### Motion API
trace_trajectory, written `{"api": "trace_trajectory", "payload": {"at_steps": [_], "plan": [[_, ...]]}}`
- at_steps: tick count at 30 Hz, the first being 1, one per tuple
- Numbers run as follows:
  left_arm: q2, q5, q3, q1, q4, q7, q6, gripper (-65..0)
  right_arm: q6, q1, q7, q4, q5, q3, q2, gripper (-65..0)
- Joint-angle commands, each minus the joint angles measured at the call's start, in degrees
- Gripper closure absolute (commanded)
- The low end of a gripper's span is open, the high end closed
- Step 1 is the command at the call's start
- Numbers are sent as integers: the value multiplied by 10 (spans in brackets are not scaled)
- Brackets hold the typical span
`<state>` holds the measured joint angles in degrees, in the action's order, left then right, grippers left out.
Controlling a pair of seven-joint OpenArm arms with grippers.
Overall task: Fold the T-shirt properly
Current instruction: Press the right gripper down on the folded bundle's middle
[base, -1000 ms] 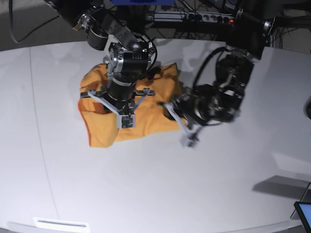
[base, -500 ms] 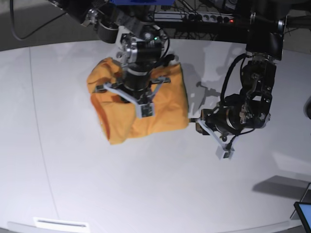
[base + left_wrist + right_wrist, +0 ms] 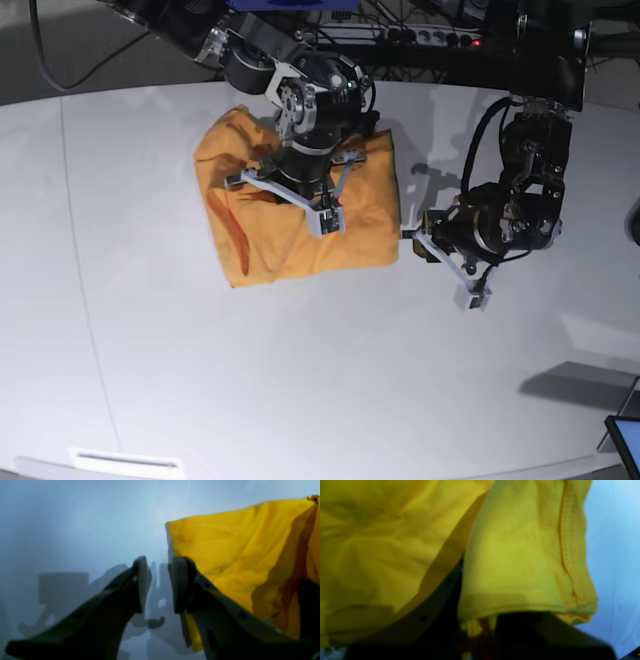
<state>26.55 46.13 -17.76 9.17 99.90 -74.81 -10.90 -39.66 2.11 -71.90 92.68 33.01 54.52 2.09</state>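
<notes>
The right gripper (image 3: pixel 290 180) points down from a bent arm, its jaws hidden from me. The left gripper (image 3: pixel 156 585) hangs low beside it, fingers slightly parted, holding nothing.

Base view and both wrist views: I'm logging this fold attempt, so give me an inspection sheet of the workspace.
Surface: white table, bare around the cloth.
Job's things: T-shirt, bunched into a rough block, wrinkled.
Clutter: nothing seen.
Grippers: right gripper over the shirt, cloth between its jaws; left gripper beside the shirt's edge, jaws apart, empty.
Cables: black cable along the left arm; power strip behind the table.
Surroundings: screen corner at lower right.
</notes>
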Motion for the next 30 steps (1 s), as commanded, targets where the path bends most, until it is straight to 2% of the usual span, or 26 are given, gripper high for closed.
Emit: {"api": "trace_trajectory", "payload": {"at_steps": [1,5,9,14,16,19,21,26,30], "plan": [[8,1,5,5,8,7,1,-180,-3,10,10,5,12,4,9,-3],[13,-2,9,0,8,8,1,-180,-3,11,11,4,12,18,9,-3],[15,-2,9,0,7,8,1,-180,-3,10,11,4,12,18,23,-3],[15,-2,9,2,7,8,1,-180,-3,11,11,4,12,57,24,-13],[15,-2,9,2,7,8,1,-180,-3,11,11,4,12,62,24,-49],[15,-2,9,1,-3,8,1,-180,-3,11,11,4,12,71,24,-167],[15,-2,9,3,-17,8,1,-180,-3,11,11,4,12,81,24,-221],[13,-2,10,4,-26,9,1,-180,-3,7,11,4,12,103,24,-267],[14,-2,10,5,-26,9,1,-180,-3,7,11,5,11,123,24,-348]]}}
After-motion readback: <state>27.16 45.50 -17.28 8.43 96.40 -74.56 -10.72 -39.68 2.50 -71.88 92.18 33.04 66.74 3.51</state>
